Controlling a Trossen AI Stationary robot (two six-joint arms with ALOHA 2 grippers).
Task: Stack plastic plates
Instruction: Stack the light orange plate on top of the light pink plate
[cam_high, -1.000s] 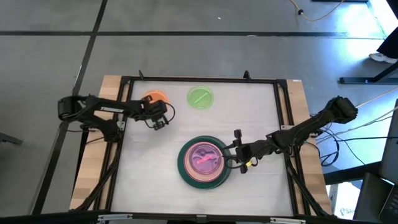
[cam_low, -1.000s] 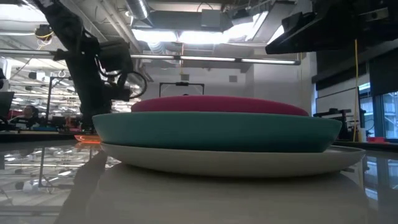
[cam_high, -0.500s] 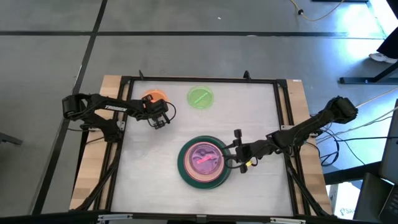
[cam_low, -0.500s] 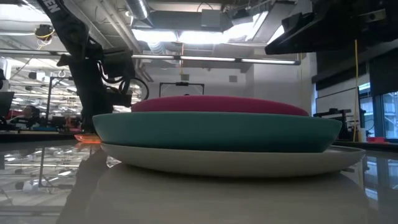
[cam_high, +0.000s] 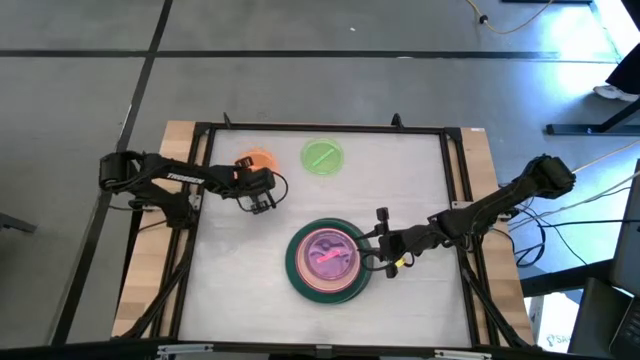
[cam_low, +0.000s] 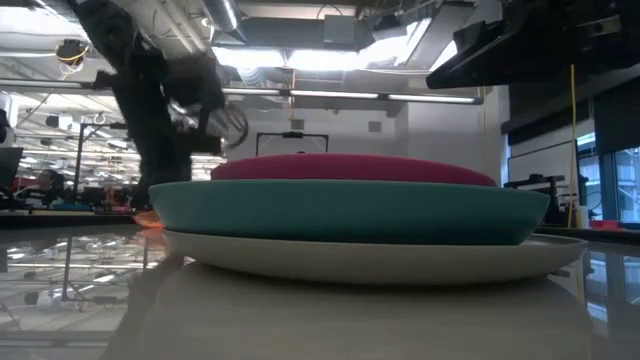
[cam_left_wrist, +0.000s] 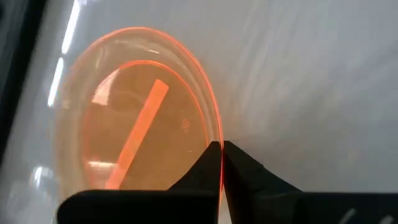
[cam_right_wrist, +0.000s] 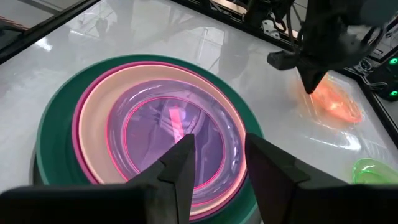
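The left wrist view shows my left jaws (cam_left_wrist: 219, 163) pinched shut on the rim of the small orange plate (cam_left_wrist: 134, 112), which sits at the far left of the counter (cam_high: 420, 200). My right jaws (cam_right_wrist: 214, 152) hang open just over the right edge of the stack (cam_high: 327, 262), which rests near the counter's middle, with a clear pink plate (cam_right_wrist: 174, 134) topmost inside a peach plate (cam_right_wrist: 96, 134), a magenta one and a dark green one (cam_right_wrist: 50, 137). The small green plate (cam_high: 322, 157) lies alone at the far edge. To do this step well I judge I should keep the pinch firm on that thin rim, lift level and carry it clear of my right arm before lowering it centred on the pink plate. The low view hides everything above the magenta layer, and whether the orange plate is off the counter I cannot tell.
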